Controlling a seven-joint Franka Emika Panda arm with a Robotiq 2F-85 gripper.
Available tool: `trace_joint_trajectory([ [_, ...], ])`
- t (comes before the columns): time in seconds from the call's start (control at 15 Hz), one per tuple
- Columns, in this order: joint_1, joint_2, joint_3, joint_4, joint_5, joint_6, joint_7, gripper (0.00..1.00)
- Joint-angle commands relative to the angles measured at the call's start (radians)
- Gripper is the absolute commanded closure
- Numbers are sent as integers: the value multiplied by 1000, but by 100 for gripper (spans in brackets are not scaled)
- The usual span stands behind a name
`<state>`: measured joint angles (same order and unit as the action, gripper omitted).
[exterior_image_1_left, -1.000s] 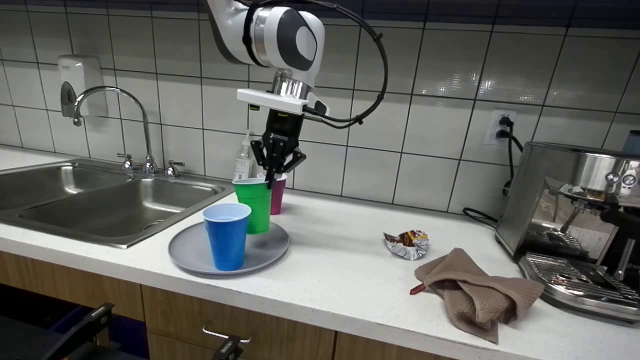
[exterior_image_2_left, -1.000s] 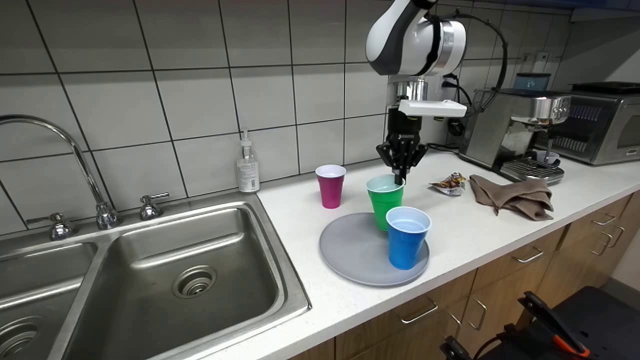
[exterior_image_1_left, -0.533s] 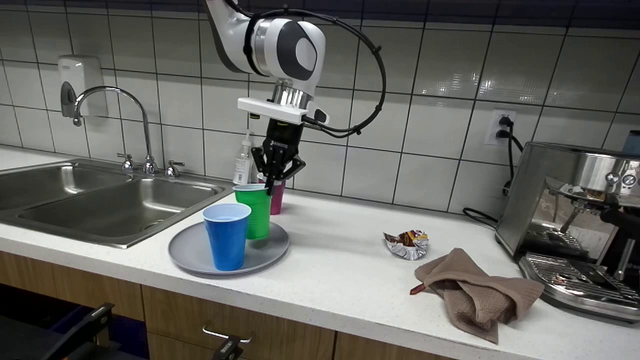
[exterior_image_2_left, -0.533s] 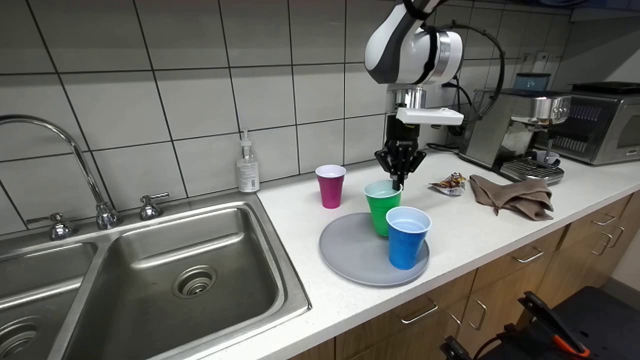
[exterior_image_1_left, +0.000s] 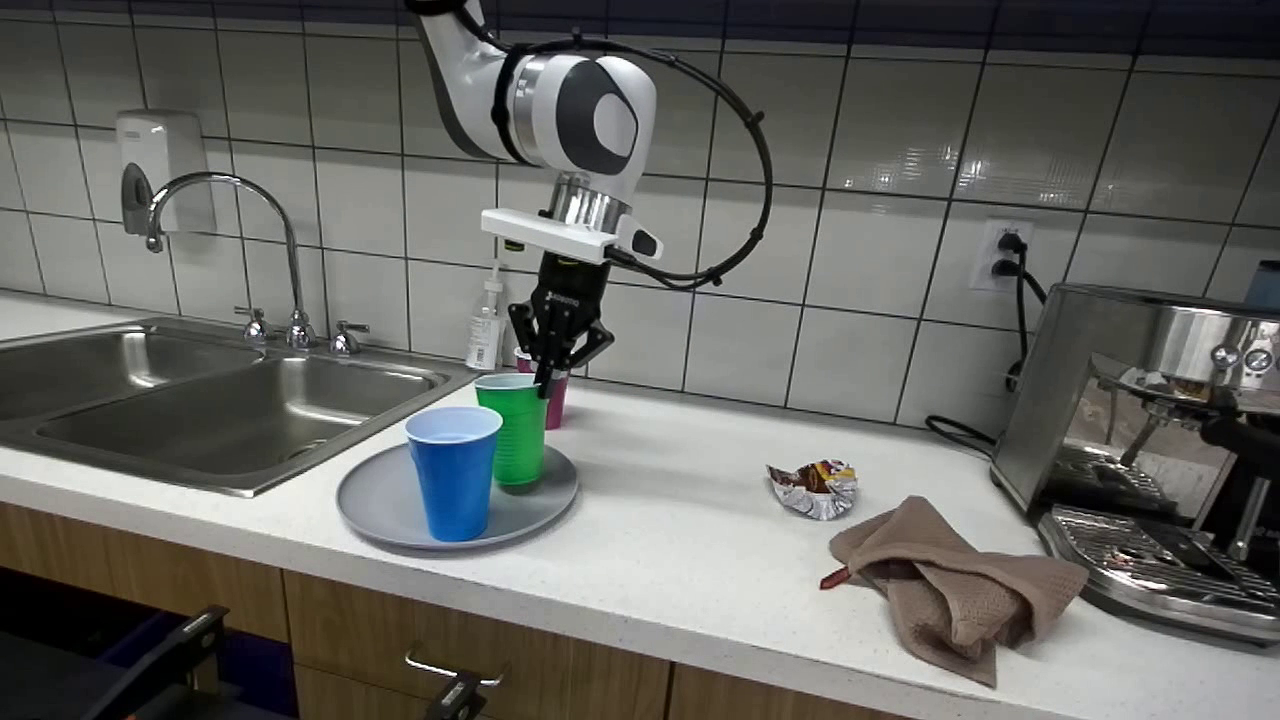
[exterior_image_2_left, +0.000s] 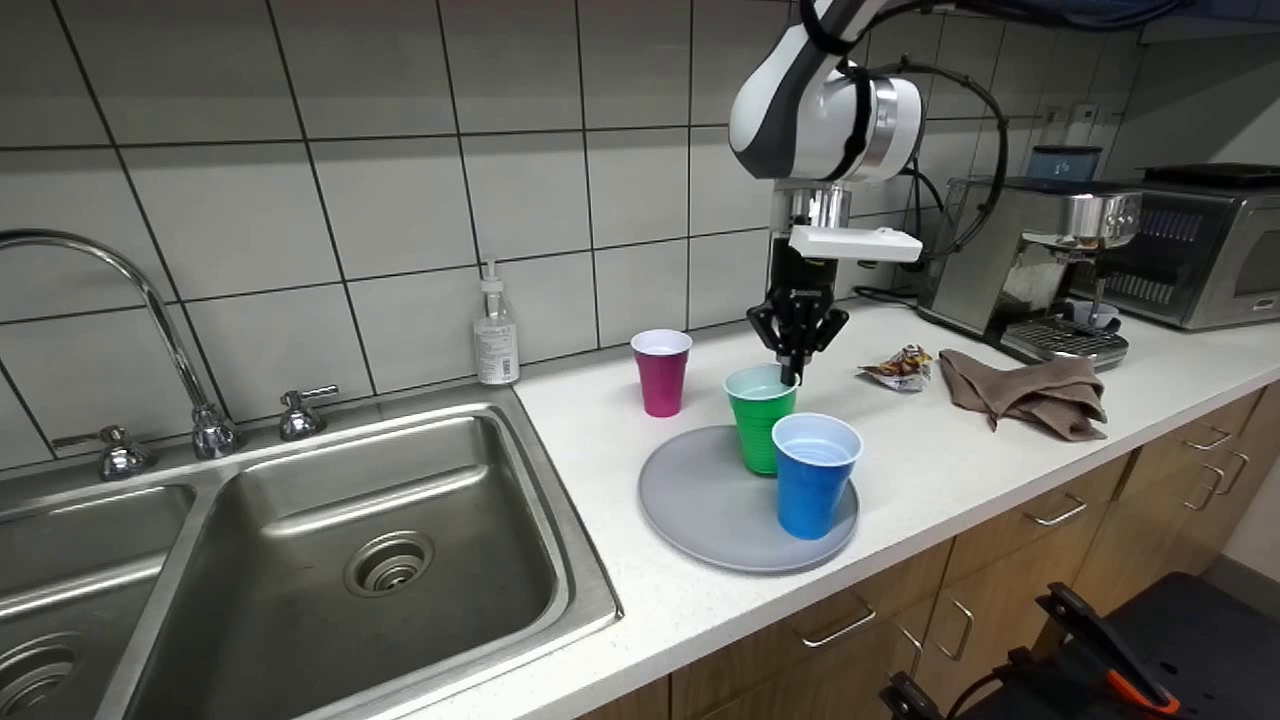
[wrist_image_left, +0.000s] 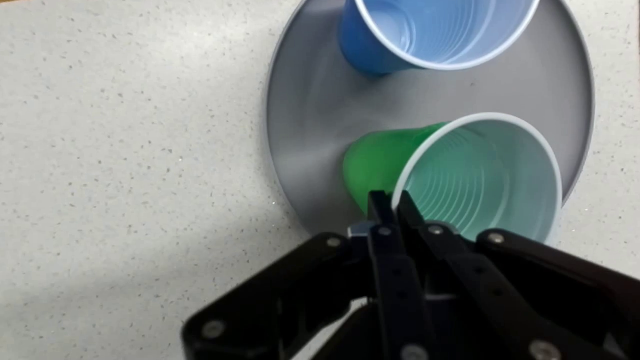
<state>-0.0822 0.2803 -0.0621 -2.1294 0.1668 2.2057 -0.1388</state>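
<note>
The desk (exterior_image_1_left: 670, 520) is bounded by a near edge, and the gray plate (exterior_image_2_left: 690, 490) is set just inside it. On the left, the plate is flanked by the sink (exterior_image_2_left: 440, 490), with a strip of desk between them. On the far side, the desk is closed off by the tiled wall (exterior_image_1_left: 770, 250). To the right, a broad stretch of desk is seen between the plate and the crumpled foil wrapper (exterior_image_1_left: 815, 490).

The green cup (exterior_image_1_left: 517, 440) is held nearly upright over the far part of the plate by the gripper (wrist_image_left: 395, 205). The cup's rim is pinched between the fingers, one inside and one outside, with hardly any gap. Whether the cup's base is touching the plate cannot be told.

On the near side, the way is blocked by the blue cup (exterior_image_1_left: 455, 485), which is stood upright on the plate near the green cup. Beyond them, the pink cup (exterior_image_2_left: 662, 380) is placed on the desk, off the plate; farther left, a soap bottle (exterior_image_2_left: 496, 345) is set near the wall. Farther right, the brown cloth (exterior_image_1_left: 950, 580) is heaped just beside the espresso machine (exterior_image_2_left: 985, 270).
</note>
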Motion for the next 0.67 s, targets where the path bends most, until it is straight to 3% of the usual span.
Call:
trace_joint_trajectory([
  [0.0, -15, 22, 9, 30, 27, 8, 13, 99],
  [0.6, -19, 64, 12, 52, 43, 31, 27, 99],
])
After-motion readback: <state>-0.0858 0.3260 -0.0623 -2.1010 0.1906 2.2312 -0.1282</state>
